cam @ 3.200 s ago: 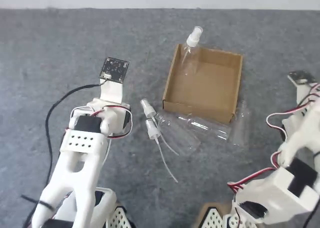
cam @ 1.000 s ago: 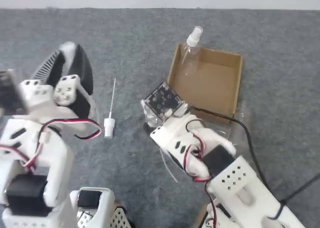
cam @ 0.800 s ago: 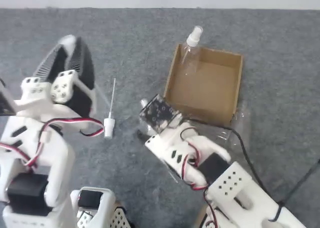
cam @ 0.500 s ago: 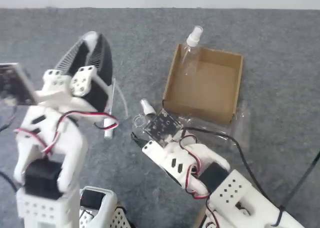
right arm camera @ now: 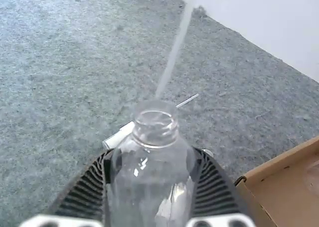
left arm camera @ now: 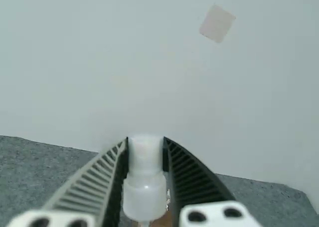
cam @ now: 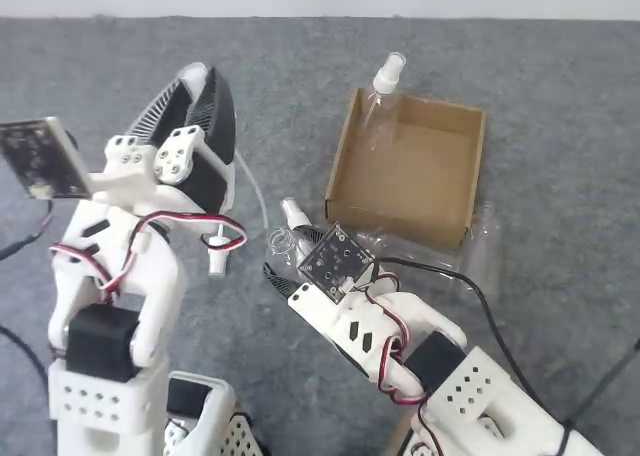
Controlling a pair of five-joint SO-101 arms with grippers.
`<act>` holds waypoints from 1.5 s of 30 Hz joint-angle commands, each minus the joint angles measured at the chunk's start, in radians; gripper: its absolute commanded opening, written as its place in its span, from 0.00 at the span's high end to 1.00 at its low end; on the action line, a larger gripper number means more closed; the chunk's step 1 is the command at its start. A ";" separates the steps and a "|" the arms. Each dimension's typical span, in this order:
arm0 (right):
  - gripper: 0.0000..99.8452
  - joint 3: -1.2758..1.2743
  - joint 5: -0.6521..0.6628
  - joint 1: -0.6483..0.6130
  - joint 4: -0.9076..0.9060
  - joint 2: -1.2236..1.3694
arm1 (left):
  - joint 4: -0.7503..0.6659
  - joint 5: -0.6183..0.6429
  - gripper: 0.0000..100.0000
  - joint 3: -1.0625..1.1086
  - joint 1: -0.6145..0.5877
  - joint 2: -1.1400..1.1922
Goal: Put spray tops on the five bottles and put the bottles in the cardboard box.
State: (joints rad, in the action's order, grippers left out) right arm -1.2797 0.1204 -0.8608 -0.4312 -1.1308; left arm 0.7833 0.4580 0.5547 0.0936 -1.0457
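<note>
Just off the cardboard box's [cam: 392, 219] near corner, holds an uncapped bottle [right arm camera: 149, 137] in the right gripper [right arm camera: 154, 160], jaws clamped round its shoulders, neck pointing up toward the left arm. Higher up, pinches a spray top [left arm camera: 144, 184] in the left gripper [cam: 197, 88], closed tight on the cap. Dangles the dip tube [right arm camera: 174, 48] aslant, tip just above the mouth; likely needs lowering along that line.

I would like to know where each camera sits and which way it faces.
High view: fixed above the table, looking down on the cardboard box, left arm and right arm.
Left wrist view: on the left wrist, facing the wall; the left gripper holds a spray top.
Right wrist view: on the right wrist, facing the table; the right gripper holds an open bottle.
Shared: high and right wrist views show that bottle.
</note>
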 commanded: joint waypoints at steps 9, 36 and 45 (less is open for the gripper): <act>0.99 -0.008 -0.012 -0.001 0.018 -0.031 | 0.034 0.006 0.99 -0.036 0.097 -0.017; 0.99 -0.008 -0.012 0.001 0.018 -0.033 | 0.012 0.000 0.99 0.113 0.097 -0.018; 0.99 -0.009 -0.012 0.001 0.018 -0.033 | -0.023 -0.061 0.99 -0.018 0.026 -0.011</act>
State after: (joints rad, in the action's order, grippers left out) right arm -1.3011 0.1204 -0.8608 -0.4312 -1.1308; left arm 0.7894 0.4058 0.5946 0.1197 -1.0472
